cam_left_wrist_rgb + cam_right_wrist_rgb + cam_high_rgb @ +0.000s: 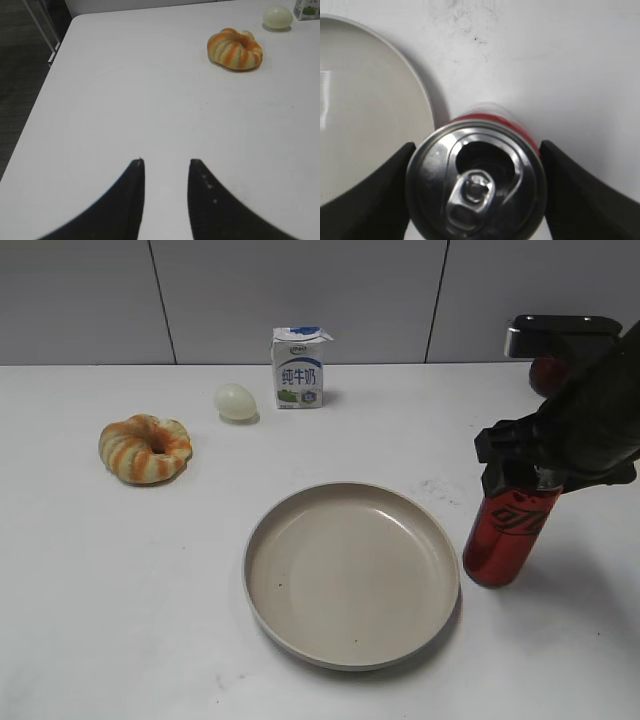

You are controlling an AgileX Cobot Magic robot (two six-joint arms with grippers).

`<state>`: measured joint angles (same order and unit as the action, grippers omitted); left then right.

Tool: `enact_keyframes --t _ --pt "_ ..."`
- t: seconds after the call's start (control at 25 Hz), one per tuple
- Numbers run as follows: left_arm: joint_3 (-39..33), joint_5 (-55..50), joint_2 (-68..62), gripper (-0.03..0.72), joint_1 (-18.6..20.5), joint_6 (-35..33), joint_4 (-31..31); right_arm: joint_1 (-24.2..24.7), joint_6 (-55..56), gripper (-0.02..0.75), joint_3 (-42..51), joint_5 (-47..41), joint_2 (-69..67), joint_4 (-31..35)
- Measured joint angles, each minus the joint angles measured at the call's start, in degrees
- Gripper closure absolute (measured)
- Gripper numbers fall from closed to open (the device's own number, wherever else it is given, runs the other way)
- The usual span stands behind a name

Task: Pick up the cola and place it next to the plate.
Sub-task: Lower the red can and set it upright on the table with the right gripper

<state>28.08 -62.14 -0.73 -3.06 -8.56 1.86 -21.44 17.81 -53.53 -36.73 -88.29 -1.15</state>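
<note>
The cola is a tall slim red can standing upright on the white table just right of the plate, a large round beige dish. My right gripper is shut on the can's top. In the right wrist view the can's silver opened top sits between both fingers, with the plate's rim at its left. My left gripper is open and empty over bare table at the left.
An orange-striped ring-shaped bread lies at the left, also in the left wrist view. A pale egg and a white-blue milk carton stand at the back. The table's left edge is near my left gripper.
</note>
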Motion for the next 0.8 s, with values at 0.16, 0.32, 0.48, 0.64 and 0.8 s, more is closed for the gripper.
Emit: enact_keyframes --t 0.16,0.32,0.48,0.64,0.8 --pt "0.0 0.0 0.0 0.454 0.0 0.0 0.0 0.0 -0.1 0.219 0.2 0.7 0.1 0.7" --pt "0.0 0.0 0.0 0.454 0.0 0.0 0.0 0.0 -2.1 0.219 0.2 0.1 0.1 2.3" --pt "0.0 0.0 0.0 0.454 0.0 0.0 0.0 0.0 -4.4 0.215 0.2 -0.3 0.2 4.4" --pt "0.0 0.0 0.0 0.454 0.0 0.0 0.0 0.0 -4.7 0.160 0.2 -0.9 0.2 5.1" --pt "0.0 0.0 0.0 0.454 0.0 0.0 0.0 0.0 -5.3 0.094 -1.7 -2.2 0.2 5.3"
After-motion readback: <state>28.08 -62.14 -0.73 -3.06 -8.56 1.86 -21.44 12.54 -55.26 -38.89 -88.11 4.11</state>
